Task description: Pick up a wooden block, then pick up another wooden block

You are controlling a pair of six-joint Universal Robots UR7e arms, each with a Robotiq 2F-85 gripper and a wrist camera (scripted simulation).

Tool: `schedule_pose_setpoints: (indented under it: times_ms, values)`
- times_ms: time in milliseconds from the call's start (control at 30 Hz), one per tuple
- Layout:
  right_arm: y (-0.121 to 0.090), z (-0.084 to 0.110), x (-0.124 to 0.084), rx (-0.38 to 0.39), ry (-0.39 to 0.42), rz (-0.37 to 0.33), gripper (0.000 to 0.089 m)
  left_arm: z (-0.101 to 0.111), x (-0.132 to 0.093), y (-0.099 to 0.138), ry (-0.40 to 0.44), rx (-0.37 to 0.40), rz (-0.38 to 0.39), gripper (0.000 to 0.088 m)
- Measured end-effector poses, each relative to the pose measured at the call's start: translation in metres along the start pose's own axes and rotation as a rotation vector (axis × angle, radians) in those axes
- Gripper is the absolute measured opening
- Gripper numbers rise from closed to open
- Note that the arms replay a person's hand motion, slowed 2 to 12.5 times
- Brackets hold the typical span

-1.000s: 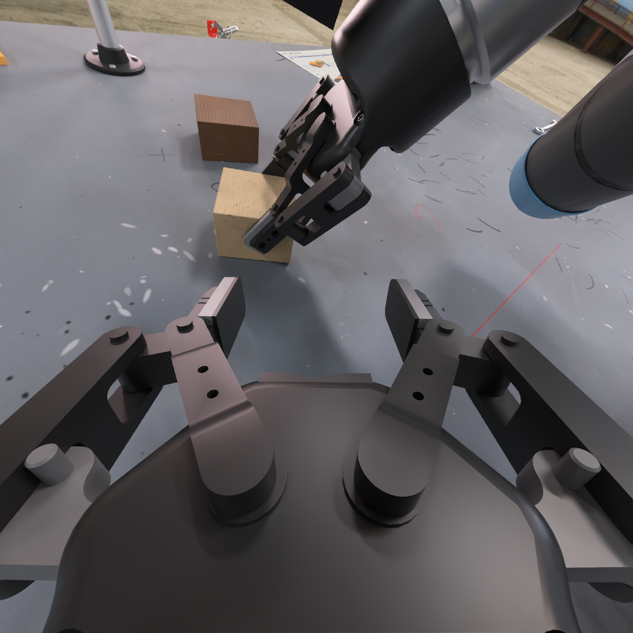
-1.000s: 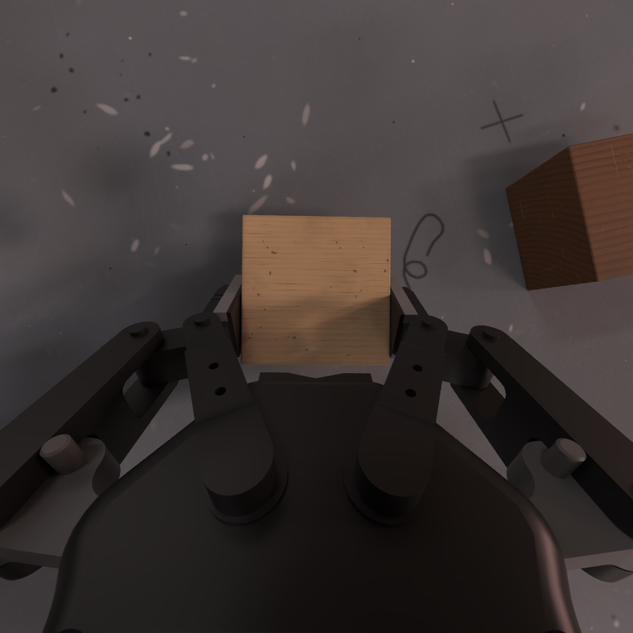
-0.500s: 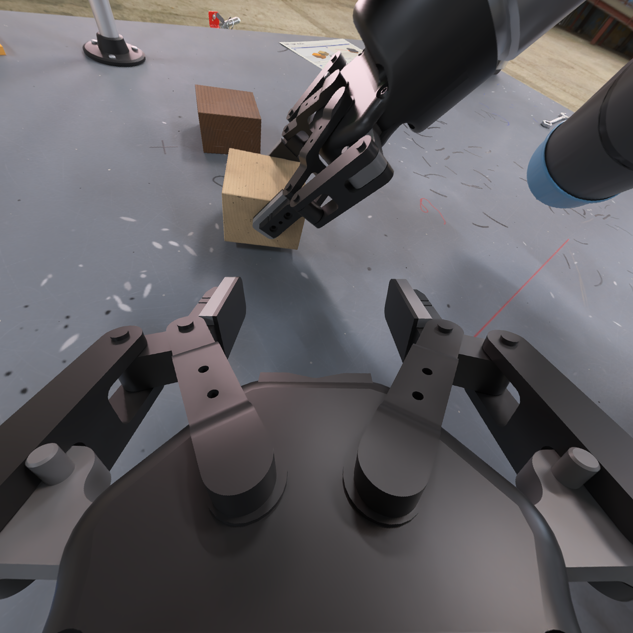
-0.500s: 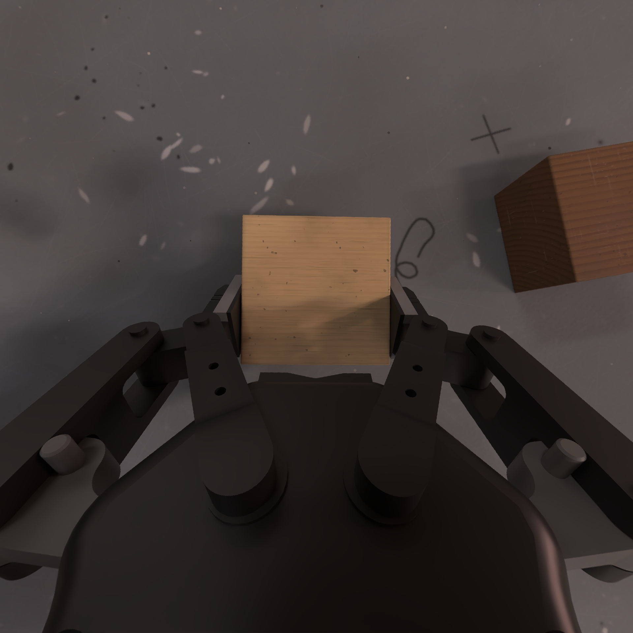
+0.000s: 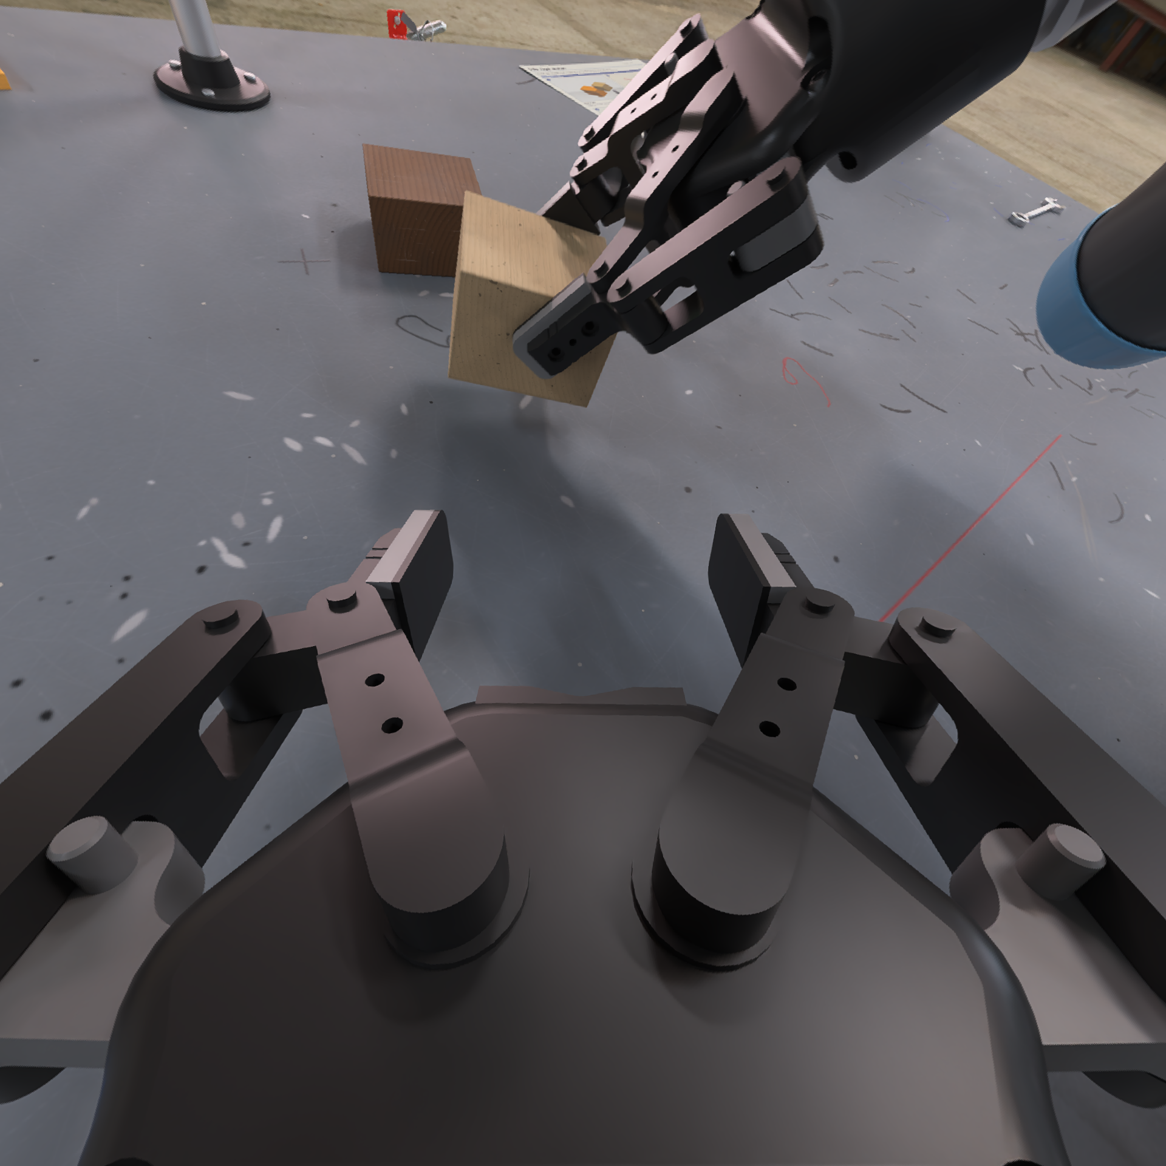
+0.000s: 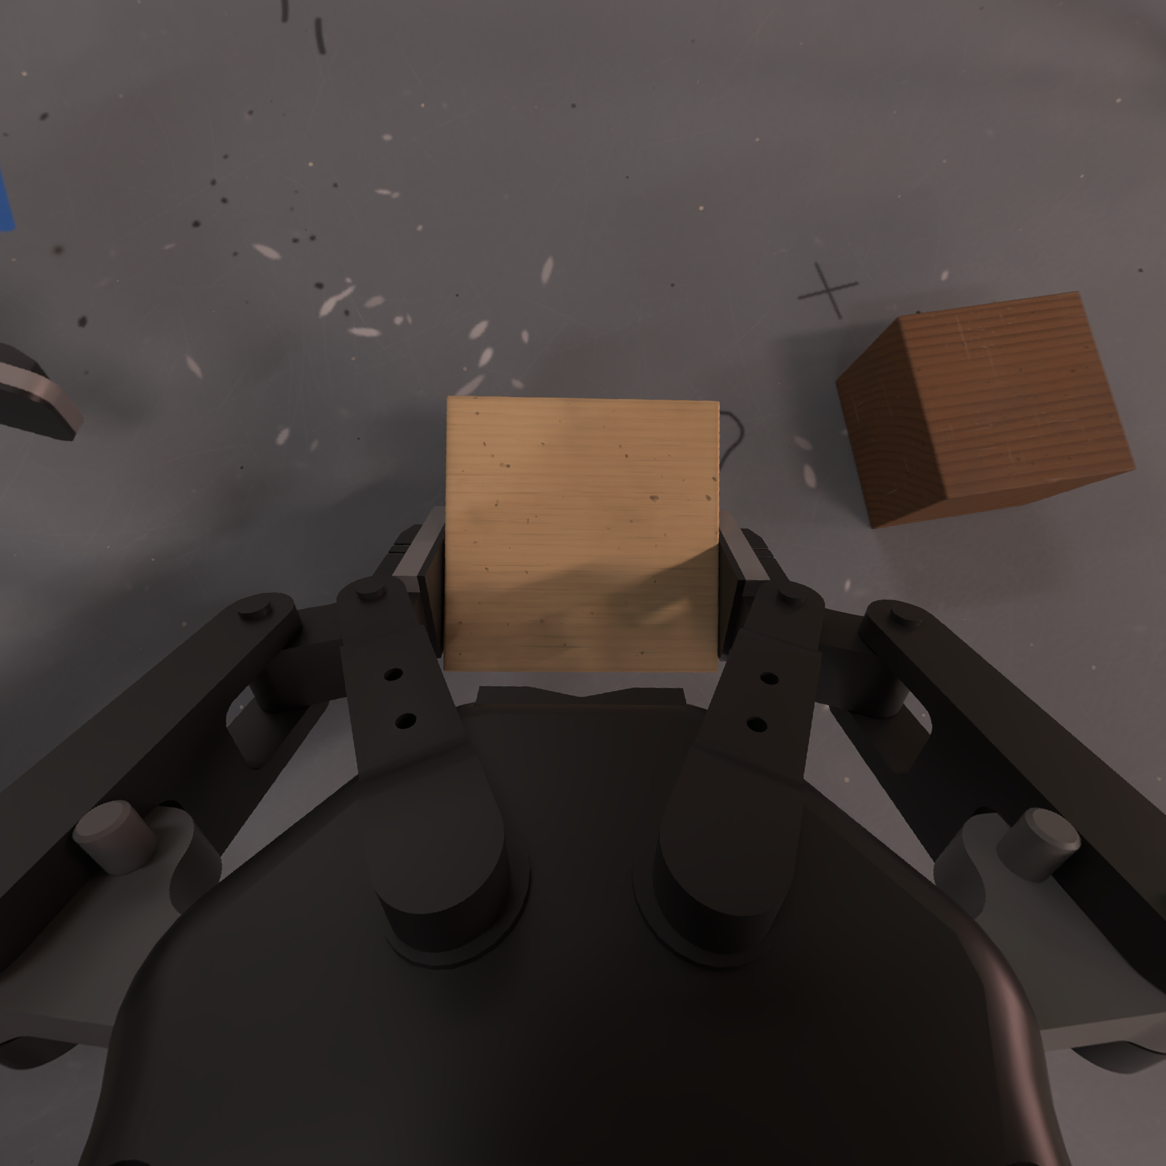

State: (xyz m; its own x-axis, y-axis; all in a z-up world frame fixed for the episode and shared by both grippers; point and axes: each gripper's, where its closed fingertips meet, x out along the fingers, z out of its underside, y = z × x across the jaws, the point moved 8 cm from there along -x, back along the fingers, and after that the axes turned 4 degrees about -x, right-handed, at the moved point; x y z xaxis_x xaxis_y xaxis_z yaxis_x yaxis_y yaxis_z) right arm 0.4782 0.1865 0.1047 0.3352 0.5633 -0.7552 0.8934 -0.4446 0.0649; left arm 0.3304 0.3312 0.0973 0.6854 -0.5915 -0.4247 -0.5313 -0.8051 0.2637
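The pale wooden block [image 6: 582, 533] sits clamped between the two fingers of my right gripper [image 6: 582, 587], one pad pressed flat against each of its side faces. In the right wrist view its top face fills the middle of the picture, square to the camera. From the left wrist view I see the same pale wooden block [image 5: 517, 309] tilted and off the grey table [image 5: 158, 328], with its shadow lying on the surface below and apart from it. The right gripper [image 5: 568, 277] reaches in from the upper right, one finger [image 5: 565, 331] across the near face of the block.

The dark brown wooden block [image 6: 984, 404] rests on the table [image 6: 631, 158], to the right of the held block and clear of it in the right wrist view. In the left wrist view this dark brown wooden block [image 5: 416, 202] stands behind the held one, partly covered by it.

My left gripper [image 5: 580, 568] hangs over bare table nearer the camera, its fingers spread wide with nothing between them, well apart from both blocks.

Farther out, a metal post on a round base [image 5: 211, 82] stands at the far left of the table, a printed sheet [image 5: 580, 79] lies at the far edge, and a small wrench [image 5: 1035, 211] lies at the far right. Pale flecks and dark scratches mark the surface.
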Motion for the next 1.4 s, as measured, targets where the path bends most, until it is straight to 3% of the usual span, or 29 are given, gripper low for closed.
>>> schedule_pose_setpoints:
  times_ms: [733,1400]
  values:
    - [0.029,0.030,-0.056,0.019,0.119,0.034,0.0631,-0.008,0.006,0.001,0.006,0.052,0.008,0.0733]
    - [0.044,0.068,-0.092,0.037,0.237,0.090,0.0631,-0.051,0.026,0.009,-0.005,0.086,-0.009,0.0728]
